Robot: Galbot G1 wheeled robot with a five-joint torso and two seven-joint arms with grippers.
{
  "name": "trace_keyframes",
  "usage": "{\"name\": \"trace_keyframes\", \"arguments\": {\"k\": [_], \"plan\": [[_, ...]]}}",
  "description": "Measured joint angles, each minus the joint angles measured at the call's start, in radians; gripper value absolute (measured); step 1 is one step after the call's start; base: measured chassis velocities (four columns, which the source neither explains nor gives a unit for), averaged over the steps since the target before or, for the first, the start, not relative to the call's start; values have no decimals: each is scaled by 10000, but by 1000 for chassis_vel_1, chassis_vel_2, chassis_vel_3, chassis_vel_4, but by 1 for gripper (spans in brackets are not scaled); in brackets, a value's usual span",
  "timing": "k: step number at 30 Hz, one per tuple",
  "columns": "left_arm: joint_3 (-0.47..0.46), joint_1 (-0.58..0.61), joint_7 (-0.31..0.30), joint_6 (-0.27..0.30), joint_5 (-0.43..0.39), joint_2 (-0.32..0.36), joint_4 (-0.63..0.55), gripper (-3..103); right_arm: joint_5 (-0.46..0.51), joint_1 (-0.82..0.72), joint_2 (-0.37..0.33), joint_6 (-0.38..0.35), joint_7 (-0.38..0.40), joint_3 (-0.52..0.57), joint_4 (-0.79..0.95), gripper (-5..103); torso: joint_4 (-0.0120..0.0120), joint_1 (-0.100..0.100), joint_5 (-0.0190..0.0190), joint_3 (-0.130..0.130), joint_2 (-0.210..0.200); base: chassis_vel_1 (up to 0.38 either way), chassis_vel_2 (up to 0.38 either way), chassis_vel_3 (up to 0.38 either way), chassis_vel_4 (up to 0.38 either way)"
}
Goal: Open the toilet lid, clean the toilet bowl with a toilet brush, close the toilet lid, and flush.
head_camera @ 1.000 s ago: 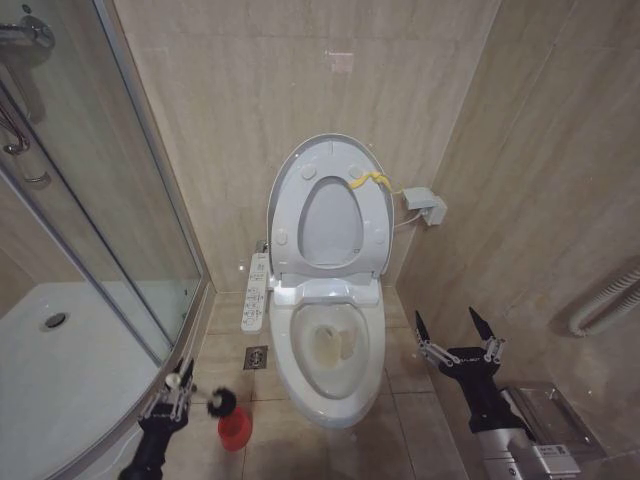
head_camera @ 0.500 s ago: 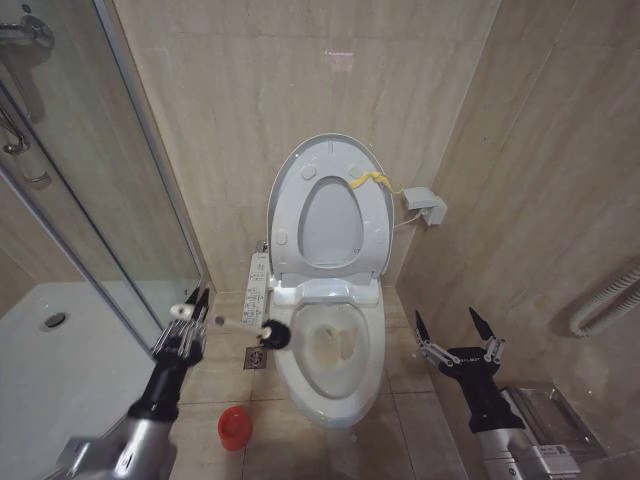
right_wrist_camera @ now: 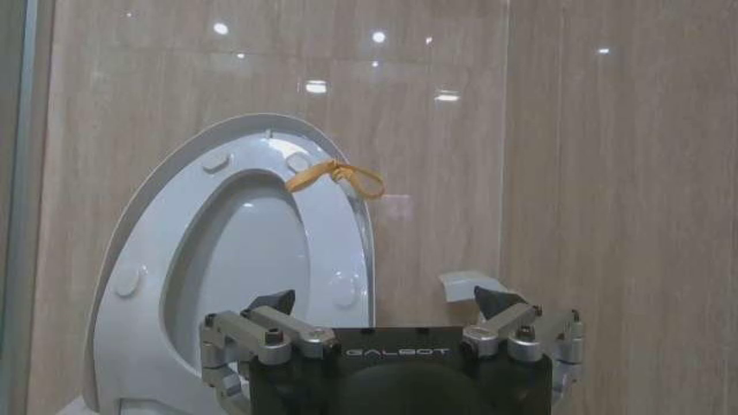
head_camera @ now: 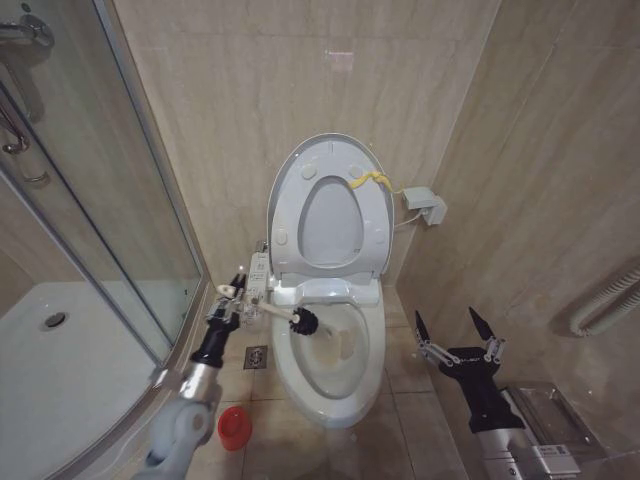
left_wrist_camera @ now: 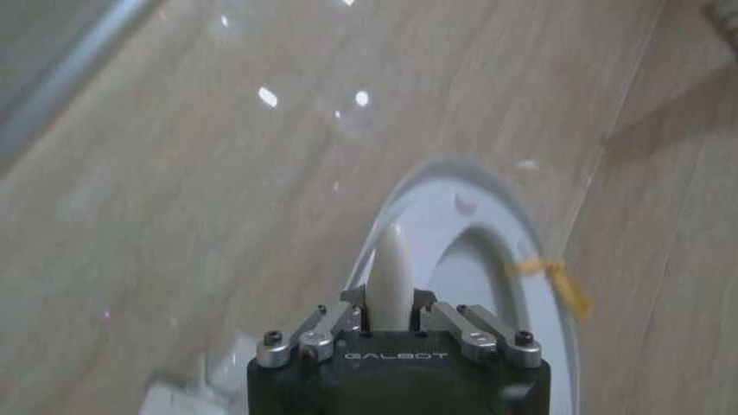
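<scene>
Left pincer (head_camera: pixel 238 303) grips toilet brush (head_camera: pixel 290 318), head over toilet bowl (head_camera: pixel 330 405).

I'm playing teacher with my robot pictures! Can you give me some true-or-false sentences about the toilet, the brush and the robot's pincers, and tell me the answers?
1. The toilet lid is standing up, open. True.
2. The left pincer is shut on the toilet brush. True.
3. The brush's black head is sitting in the red holder cup. False: it is at the left rim of the toilet bowl, and the cup sits on the floor without it.
4. The right pincer is pushing the lid down. False: it is open, out to the right of the bowl, touching nothing.
5. A yellow strap hangs on the lid's edge. True.
</scene>
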Motion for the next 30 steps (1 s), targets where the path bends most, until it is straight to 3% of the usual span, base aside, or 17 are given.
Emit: {"name": "trace_keyframes", "arguments": {"k": [6, 16, 27, 30], "plan": [[1224, -1804, 84, -471, 273, -333, 2362, 23, 0, 0, 0, 0, 0, 0, -1, 100, -2, 1, 3, 0, -1, 0, 0, 0, 0], [3193, -3306, -25, -821, 715, -571, 4715, 23, 0, 0, 0, 0, 0, 0, 0, 100, -1, 1, 4, -1, -1, 0, 0, 0, 0], [3780, -4032, 776, -1404, 641, -1172, 6477, 23, 0, 0, 0, 0, 0, 0, 0, 100, 1, -1, 4, -2, 0, 0, 0, 0, 0], [3768, -4153, 939, -1549, 1236, -1172, 6845, 23, 0, 0, 0, 0, 0, 0, -1, 100, 0, -1, 2, -3, 1, 0, 0, 0, 0]]}}
